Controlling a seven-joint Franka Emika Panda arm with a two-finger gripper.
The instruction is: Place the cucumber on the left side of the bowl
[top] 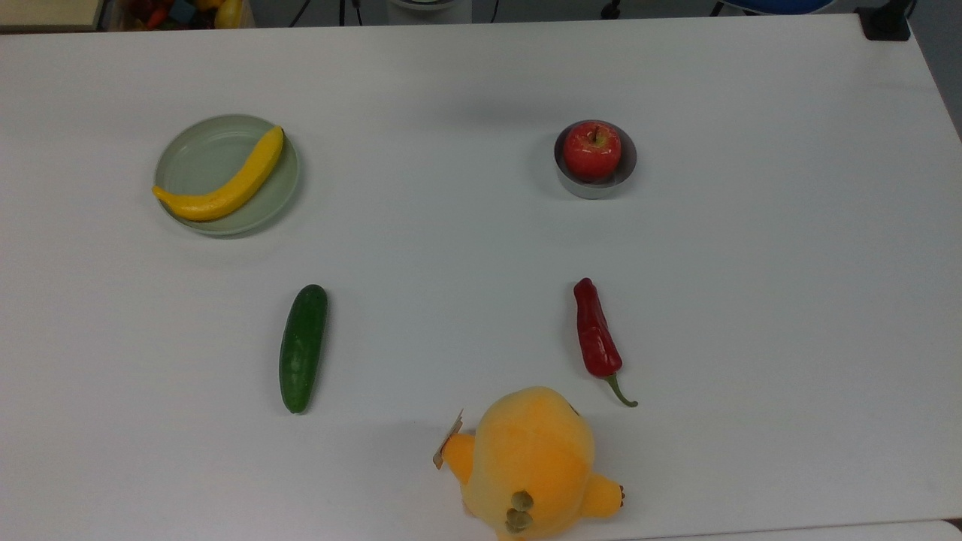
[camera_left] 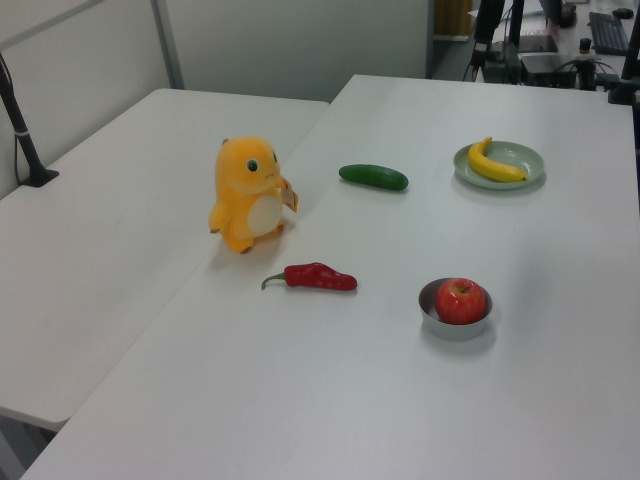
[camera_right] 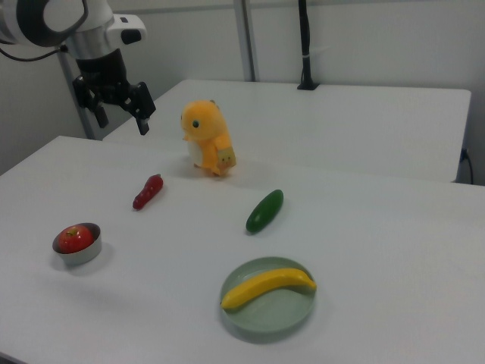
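The dark green cucumber (top: 303,348) (camera_left: 373,177) (camera_right: 264,211) lies flat on the white table, in the lower left of the top view. The small grey bowl (top: 623,174) (camera_left: 436,322) (camera_right: 86,252) holds a red apple (top: 592,149) (camera_left: 461,300) (camera_right: 73,238) and stands at the top view's upper right. My gripper (camera_right: 121,119) hangs high above the table at the right view's upper left, well away from the cucumber, open with nothing between its fingers.
A red chili pepper (top: 596,340) (camera_left: 315,277) (camera_right: 147,192) lies below the bowl in the top view. A pale green plate (top: 197,159) (camera_left: 526,159) (camera_right: 273,315) carries a banana (top: 229,182) (camera_left: 492,162) (camera_right: 268,286). An orange plush toy (top: 530,462) (camera_left: 248,193) (camera_right: 208,138) stands at the table's edge.
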